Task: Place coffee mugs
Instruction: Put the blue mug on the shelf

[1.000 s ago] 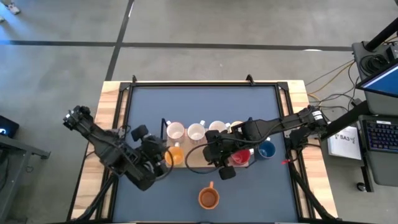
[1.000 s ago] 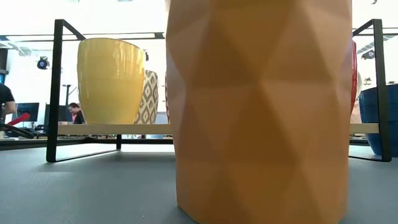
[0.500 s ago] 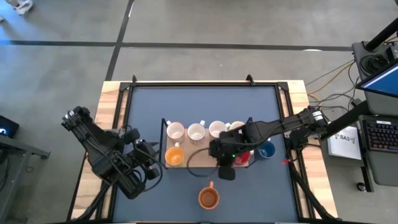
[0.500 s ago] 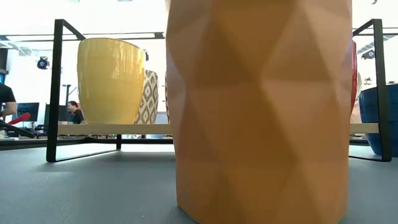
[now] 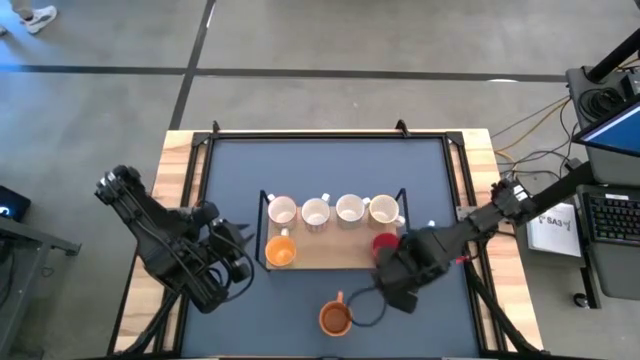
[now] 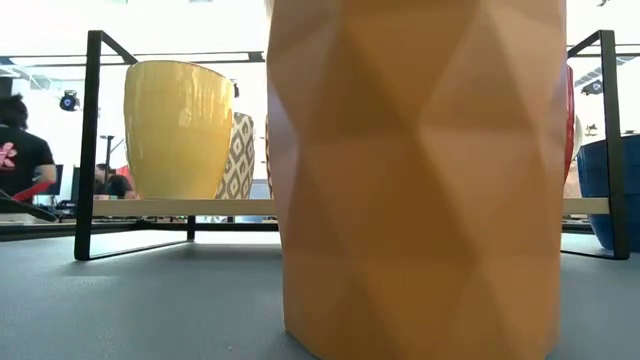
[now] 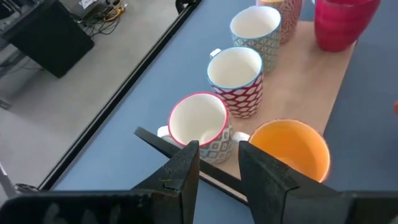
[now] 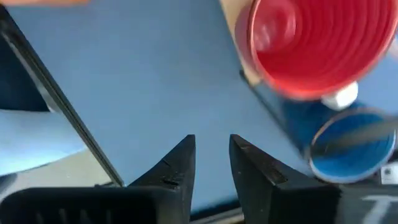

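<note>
Six mugs on rack [image 5: 330, 252], orange mug [image 5: 335, 318] and blue mug [image 8: 351, 144] left on surface; both grippers' fingers narrow, empty.

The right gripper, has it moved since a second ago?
Yes. The right gripper has pulled back off the wooden rack, toward the table's near right side, empty.

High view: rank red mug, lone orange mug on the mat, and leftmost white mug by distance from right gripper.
From the right gripper:
1. Red mug, on the board's right end.
2. Lone orange mug, off the board, toward the table's front; close to the first.
3. Leftmost white mug, back row, far left.
</note>
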Robot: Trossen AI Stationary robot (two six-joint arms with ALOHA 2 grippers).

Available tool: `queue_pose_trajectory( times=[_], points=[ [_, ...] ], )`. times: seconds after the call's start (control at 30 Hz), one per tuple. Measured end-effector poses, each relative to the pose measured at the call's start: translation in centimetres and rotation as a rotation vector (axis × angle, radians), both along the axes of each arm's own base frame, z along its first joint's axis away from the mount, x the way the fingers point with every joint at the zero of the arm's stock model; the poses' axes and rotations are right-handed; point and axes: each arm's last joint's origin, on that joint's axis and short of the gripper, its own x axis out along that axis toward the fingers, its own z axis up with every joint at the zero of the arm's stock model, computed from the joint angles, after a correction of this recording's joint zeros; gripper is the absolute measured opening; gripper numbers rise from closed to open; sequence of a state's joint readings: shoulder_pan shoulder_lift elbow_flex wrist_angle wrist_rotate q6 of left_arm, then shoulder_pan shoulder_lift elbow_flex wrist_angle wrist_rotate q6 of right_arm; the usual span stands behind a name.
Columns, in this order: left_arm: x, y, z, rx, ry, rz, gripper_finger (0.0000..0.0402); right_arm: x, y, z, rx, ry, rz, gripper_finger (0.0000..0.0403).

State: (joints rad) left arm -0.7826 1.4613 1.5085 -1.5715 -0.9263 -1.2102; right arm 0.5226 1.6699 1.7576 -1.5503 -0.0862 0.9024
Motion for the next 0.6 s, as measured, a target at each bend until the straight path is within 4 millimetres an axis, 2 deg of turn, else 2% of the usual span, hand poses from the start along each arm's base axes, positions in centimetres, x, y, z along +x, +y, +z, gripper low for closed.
queue_pose_trajectory(
  times=[0.17, 0.33, 0.47, 0.6],
  points=[
    [-0.3, 0.4, 0.4, -0.019, -0.027, 0.01, 0.0095, -2.0, 2.1, 0.1, -0.009, 0.016, 0.061, 0.0134],
    [-0.4, 0.5, 0.6, -0.046, -0.054, 0.034, 0.0095, -4.8, 2.7, 0.2, -0.035, 0.007, 0.125, 0.0158],
    [-0.4, 0.5, 0.6, -0.07, -0.076, 0.057, 0.0095, -7.9, 1.7, -0.5, -0.115, -0.007, 0.148, 0.0156],
    [-0.4, 0.4, 0.6, -0.091, -0.096, 0.074, 0.0095, -10.6, -0.8, -1.4, -0.162, -0.04, 0.121, 0.0147]
  ],
)
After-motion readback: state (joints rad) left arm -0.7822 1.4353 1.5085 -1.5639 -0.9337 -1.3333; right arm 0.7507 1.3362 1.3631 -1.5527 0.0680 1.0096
